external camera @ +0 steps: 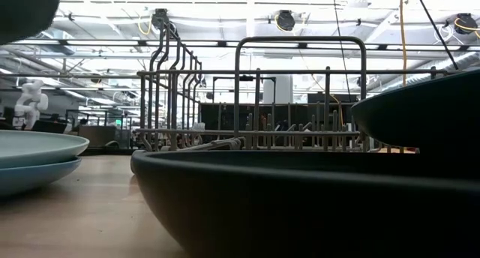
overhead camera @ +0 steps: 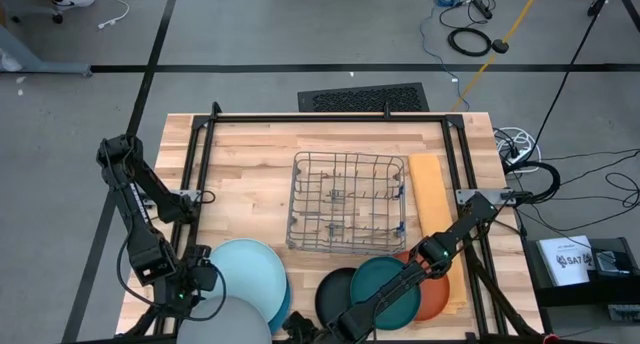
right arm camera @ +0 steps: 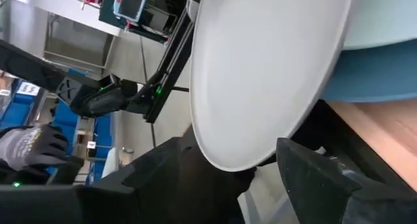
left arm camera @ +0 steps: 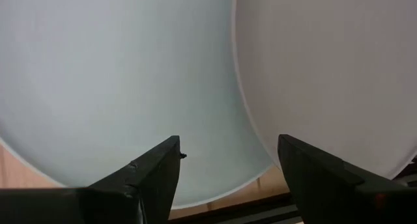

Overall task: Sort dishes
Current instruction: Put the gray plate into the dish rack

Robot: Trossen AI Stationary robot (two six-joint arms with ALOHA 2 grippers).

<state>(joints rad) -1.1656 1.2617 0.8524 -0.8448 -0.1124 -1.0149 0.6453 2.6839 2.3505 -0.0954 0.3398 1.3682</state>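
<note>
The grey plate lies at the table's near left, overlapping the pale blue plate, which sits on the medium blue plate. The black plate, the dark teal plate and the orange plate lie near right. My left gripper is open, just above the pale blue and grey plates. My right gripper is open at the near edge, its fingers standing either side of the grey plate's rim. My right gripper's fingers straddle the grey plate's near right rim, coming level from the table's right. I cannot tell whether they touch it. My left gripper touches nothing.
The wire rack stands mid-table, with an orange mat to its right. A black frame runs around the table. A gloved hand shows beyond the table's left. The right arm lies over the teal plate.
</note>
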